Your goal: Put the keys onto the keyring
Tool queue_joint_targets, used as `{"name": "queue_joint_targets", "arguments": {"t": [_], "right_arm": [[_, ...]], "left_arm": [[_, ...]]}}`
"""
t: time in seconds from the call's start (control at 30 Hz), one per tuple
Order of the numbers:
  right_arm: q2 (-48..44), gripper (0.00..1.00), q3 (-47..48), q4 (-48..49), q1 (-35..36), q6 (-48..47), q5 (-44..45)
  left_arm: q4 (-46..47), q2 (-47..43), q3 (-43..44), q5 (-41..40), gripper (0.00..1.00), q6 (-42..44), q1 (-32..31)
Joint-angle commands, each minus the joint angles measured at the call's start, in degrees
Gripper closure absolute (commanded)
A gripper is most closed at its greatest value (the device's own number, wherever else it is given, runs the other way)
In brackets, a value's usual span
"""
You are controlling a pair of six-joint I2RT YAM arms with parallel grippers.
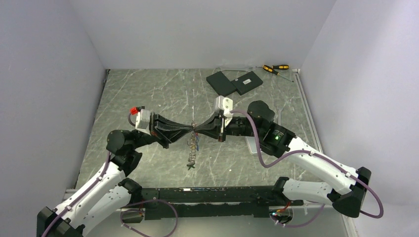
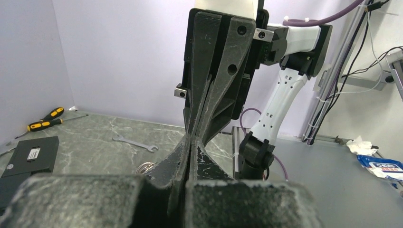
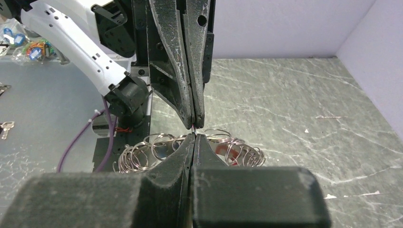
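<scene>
My left gripper (image 1: 191,129) and right gripper (image 1: 200,129) meet tip to tip above the middle of the table, both shut. From that point the keyring (image 1: 191,150), a tangled string of thin metal rings with small keys, hangs toward the table. The right wrist view shows the rings (image 3: 142,153) bunched under my right gripper (image 3: 194,136), with a red tag (image 3: 219,148) among them. A thin reddish sliver sticks out of the left fingers (image 3: 186,71). In the left wrist view my left gripper (image 2: 191,138) is shut, one ring (image 2: 145,167) beside it. Loose keys (image 3: 34,47) lie off the table.
Two black slabs (image 1: 234,81) and two yellow-and-black screwdrivers (image 1: 275,68) lie at the far right of the table. A small spanner (image 2: 135,142) lies on the marble. A pale slab (image 1: 252,145) sits under the right arm. One more key (image 3: 4,129) lies outside the frame.
</scene>
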Motion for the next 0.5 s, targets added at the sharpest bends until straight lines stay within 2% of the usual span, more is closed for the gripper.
{"name": "queue_joint_targets", "arguments": {"t": [0.0,0.33,0.47], "right_arm": [[-0.4,1.0,4.7,-2.2,0.3,-2.4,-0.1],[-0.2,1.0,6.8,-8.2,0.3,-5.6,0.9],[-0.3,1.0,7.2,-9.8,0.3,-6.4,1.2]], "left_arm": [[-6.4,-2.2,2.4,-0.5,0.94,3.6,-0.1],[-24.3,-5.3,6.4,0.9,0.81,12.0,-0.1],[-33.4,-5.4,9.7,1.0,0.71,17.6,-0.1]]}}
